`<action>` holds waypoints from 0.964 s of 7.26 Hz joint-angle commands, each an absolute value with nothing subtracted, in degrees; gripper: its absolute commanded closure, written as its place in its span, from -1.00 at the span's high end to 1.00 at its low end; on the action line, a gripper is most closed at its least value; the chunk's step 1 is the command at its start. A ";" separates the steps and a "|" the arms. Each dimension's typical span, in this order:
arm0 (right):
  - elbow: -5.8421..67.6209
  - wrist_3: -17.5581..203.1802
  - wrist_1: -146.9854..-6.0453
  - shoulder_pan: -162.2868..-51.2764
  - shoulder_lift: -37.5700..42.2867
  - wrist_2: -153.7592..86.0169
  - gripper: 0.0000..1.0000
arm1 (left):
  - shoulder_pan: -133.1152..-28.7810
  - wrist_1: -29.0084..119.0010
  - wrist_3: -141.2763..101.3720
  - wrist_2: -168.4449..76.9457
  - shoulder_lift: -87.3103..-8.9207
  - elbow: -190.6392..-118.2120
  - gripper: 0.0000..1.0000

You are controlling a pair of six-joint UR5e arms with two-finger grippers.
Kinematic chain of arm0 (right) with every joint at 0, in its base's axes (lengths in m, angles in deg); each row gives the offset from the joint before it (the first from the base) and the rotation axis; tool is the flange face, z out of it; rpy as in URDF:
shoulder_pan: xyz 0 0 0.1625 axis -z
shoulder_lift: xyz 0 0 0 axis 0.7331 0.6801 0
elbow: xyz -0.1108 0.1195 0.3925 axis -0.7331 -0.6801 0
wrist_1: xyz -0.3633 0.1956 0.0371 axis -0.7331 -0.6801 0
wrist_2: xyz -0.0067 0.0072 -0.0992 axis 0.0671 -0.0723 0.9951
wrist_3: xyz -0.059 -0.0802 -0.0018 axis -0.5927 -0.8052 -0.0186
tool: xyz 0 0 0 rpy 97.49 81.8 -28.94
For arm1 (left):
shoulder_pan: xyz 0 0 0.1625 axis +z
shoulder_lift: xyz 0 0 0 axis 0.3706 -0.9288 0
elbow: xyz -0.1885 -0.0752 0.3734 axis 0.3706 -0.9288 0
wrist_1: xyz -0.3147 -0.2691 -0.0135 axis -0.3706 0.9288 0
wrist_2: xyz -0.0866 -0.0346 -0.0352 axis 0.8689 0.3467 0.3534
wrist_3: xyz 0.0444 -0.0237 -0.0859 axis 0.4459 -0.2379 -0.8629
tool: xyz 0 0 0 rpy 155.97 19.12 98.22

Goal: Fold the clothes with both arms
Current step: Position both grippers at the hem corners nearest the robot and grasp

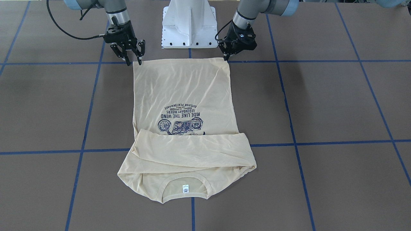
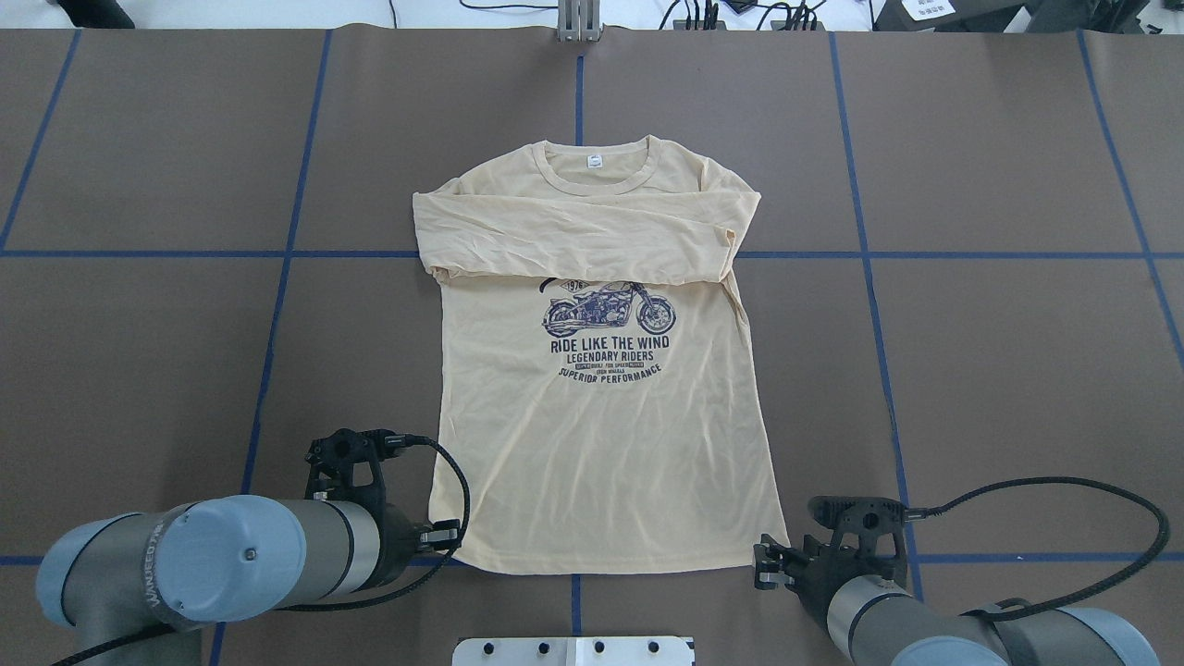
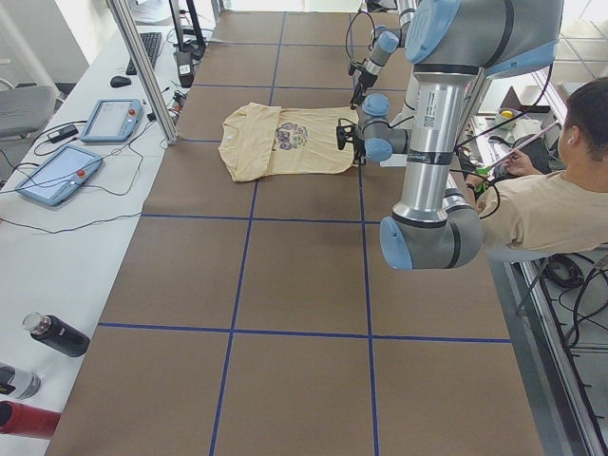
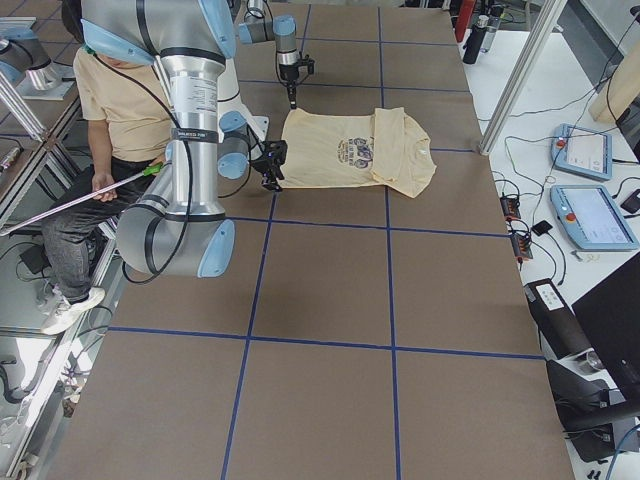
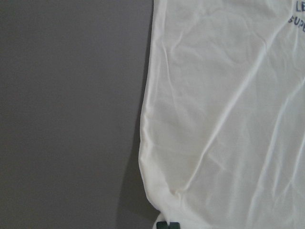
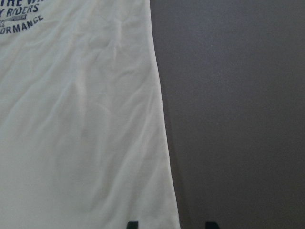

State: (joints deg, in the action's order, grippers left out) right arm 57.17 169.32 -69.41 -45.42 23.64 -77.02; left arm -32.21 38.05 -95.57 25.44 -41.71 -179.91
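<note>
The brown table point(image 1: 321, 106), marked off in blue tape squares, carries the shirt point(image 2: 601, 444) flat at its middle, print up, neckline away from the robot and hem toward it. The sleeves point(image 2: 583, 236) lie folded across the chest, just above the motorcycle print.

The left gripper point(image 1: 225, 57) stands at its hem corner with its fingers apparently drawn together on the cloth, which puckers toward them in the wrist view. The right gripper point(image 1: 134, 62) is at the other hem corner, jaws apart and astride the side edge, holding nothing.

The likely trouble is an uneven grasp. If the right jaws close beside the corner, or catch only the top layer, one side would rise alone and the fold would skew. The fabric is thin, so it could slip out mid-lift, and a hasty sweep might drag the sleeves askew.

No container takes part — the bottles point(image 3: 55, 334) on the side bench are closed, their contents not visible.
</note>
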 commanded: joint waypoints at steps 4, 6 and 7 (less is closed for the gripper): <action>57.25 170.53 -70.43 -44.16 23.61 -75.71 -0.06 | -32.21 38.05 -95.57 25.44 -41.70 -179.91 -1.00; 57.25 170.62 -70.43 -44.16 23.52 -75.62 -0.45 | -32.21 38.14 -95.66 25.44 -41.70 -180.00 -1.00; 57.25 170.62 -70.43 -44.16 23.52 -75.62 -0.54 | -32.21 38.14 -95.57 25.44 -41.70 -180.00 -1.00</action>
State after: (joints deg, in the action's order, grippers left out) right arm 57.25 170.58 -70.43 -44.18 23.53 -75.65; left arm -32.21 38.13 -95.63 25.44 -41.71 -179.96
